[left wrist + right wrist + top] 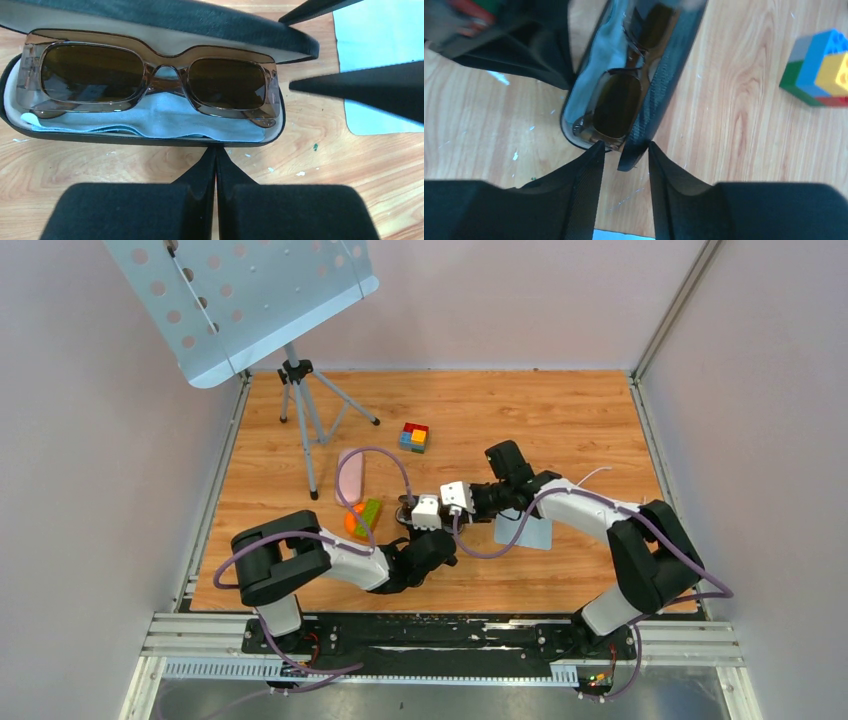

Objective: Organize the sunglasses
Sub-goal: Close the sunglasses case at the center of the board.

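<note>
Figure: packing nearly complete. The sunglasses (150, 80) lay folded, lenses up, inside the open black case (150, 141), resting on pale blue fabric (165, 117). The main step therefore looked done. What remained, by my reading, was to bring the lid (200, 20) down, since it still stood raised behind the frame.

The left gripper (216, 155) was clenched on nothing, its fingertips just short of the case's near rim. The right gripper (624, 147) stood released, jaws apart on either side of the lid's end and apparently not pinching it (a possible position for pushing the lid closed).

A second pale blue cloth (380, 30) lay on the table (320, 165) beside the case, and coloured blocks (819, 65) sat well apart.

No brand, label or lettering was legible on the frame, case or cloth.
</note>
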Robot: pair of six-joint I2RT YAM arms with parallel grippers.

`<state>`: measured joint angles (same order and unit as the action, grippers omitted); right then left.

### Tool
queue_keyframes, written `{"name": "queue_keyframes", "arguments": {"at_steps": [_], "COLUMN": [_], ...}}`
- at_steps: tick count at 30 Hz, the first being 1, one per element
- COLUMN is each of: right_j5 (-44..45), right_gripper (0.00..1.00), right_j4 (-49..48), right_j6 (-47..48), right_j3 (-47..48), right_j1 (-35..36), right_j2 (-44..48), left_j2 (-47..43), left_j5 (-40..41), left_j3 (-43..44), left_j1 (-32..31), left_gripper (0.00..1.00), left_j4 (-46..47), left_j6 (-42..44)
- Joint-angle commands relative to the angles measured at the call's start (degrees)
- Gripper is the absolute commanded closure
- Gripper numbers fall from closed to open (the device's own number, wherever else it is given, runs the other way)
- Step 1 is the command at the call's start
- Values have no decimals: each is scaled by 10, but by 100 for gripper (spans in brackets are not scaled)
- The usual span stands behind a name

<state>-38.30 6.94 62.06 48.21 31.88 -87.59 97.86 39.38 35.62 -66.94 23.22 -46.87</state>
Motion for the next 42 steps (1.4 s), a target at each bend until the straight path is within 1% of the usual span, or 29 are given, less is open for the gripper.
{"name": "queue_keyframes", "arguments": {"at_steps": [1,4,7,10,13,17,20,22,24,26,28,33,35,37,40,41,42], "right_j5": [-84,-45,-39,-38,-19,-4,27,74,116,140,157,192,219,258,251,241,228], "right_gripper": [54,50,50,50,49,49,49,49,49,48,46,41,41,40,41,42,42], "right_j4": [200,196,180,172,161,139,74,-10,-102,-154,-184,-164,-174,-160,-95,-63,-29], "right_j6": [69,57,32,27,30,19,-1,-3,16,30,41,51,31,7,4,5,5], "right_j3": [26,29,44,52,49,41,-12,-80,-150,-186,-204,-192,-193,-176,-144,-131,-117], "right_j1": [41,65,69,79,94,100,122,150,182,198,208,230,233,230,202,185,172], "right_j2": [-11,-23,-46,-70,-91,-94,-70,-38,-10,-6,-12,-18,1,27,59,67,74], "left_j2": [25,25,28,20,12,9,6,4,5,5,4,-7,-20,-44,-106,-135,-161], "left_j5": [16,18,18,20,24,25,35,32,29,22,12,-7,-21,-46,-84,-87,-91], "left_j3": [-11,-19,-25,-42,-56,-73,-85,-96,-109,-122,-132,-148,-153,-153,-152,-148,-140], "left_j1": [5,5,5,5,5,5,7,14,19,21,21,24,24,24,21,17,14], "left_gripper": [100,100,100,100,100,100,100,100,100,100,100,100,100,99,94,91,88], "left_j4": [84,118,139,172,193,225,241,257,279,307,327,335,339,323,258,219,151], "left_j6": [13,29,35,44,53,67,81,81,82,89,100,106,110,112,104,98,94]}}
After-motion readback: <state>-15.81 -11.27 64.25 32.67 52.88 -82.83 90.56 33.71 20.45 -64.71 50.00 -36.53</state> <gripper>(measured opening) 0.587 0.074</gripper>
